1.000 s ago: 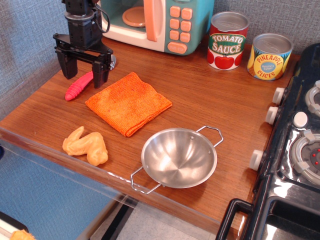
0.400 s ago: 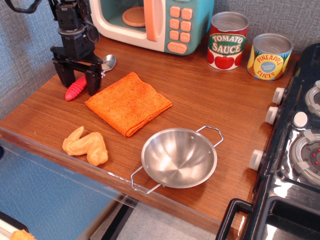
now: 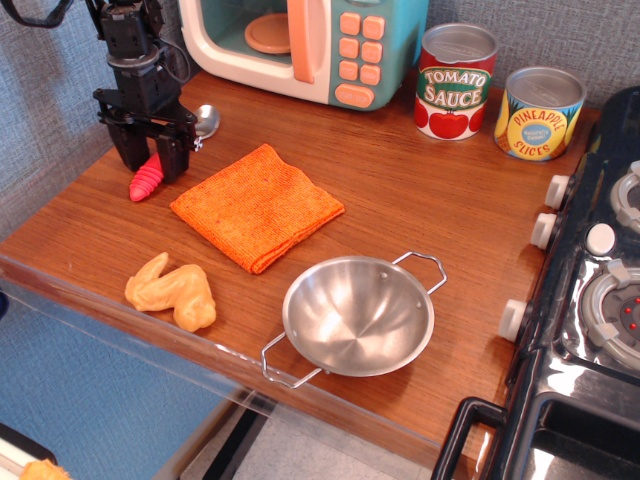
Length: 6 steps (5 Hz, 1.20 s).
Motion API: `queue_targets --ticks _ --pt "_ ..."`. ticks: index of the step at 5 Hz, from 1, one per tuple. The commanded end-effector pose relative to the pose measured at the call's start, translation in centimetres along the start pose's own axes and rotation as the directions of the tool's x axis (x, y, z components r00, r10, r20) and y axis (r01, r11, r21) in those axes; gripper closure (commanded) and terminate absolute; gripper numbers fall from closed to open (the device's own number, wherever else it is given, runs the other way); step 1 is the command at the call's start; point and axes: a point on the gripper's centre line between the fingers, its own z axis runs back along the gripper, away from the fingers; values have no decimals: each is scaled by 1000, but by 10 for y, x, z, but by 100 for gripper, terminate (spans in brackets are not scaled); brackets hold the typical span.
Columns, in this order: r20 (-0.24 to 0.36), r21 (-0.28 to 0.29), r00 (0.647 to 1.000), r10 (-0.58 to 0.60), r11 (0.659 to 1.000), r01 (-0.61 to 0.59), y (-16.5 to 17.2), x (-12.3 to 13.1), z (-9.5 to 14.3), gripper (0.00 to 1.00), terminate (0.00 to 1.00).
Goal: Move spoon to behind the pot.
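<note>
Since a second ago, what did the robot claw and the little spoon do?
The gripper moved left and toward the back of the counter and came down over the spoon, fingers straddling the pink handle. The spoon shifted a little the same way; its silver bowl now sits nearer the toy microwave. Whether it is truly gripped, I cannot tell. The pot, orange cloth, toy chicken wing and both cans stayed put.

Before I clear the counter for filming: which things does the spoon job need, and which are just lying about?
Needed:
spoon, straddled by the gripper
pot

Lying about:
orange cloth
toy chicken wing
tomato sauce can
pineapple slices can
toy microwave
stove
</note>
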Motion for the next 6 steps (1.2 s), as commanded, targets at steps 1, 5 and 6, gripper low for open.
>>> queue_targets --ticks 1,5,6 --pt "36 19 999 -37 999 37 -8 -1 11 100 0" --pt "127 33 990 -56 998 53 -112 25 97 100 0" --pt "78 24 988 -133 991 132 -163 26 71 100 0"
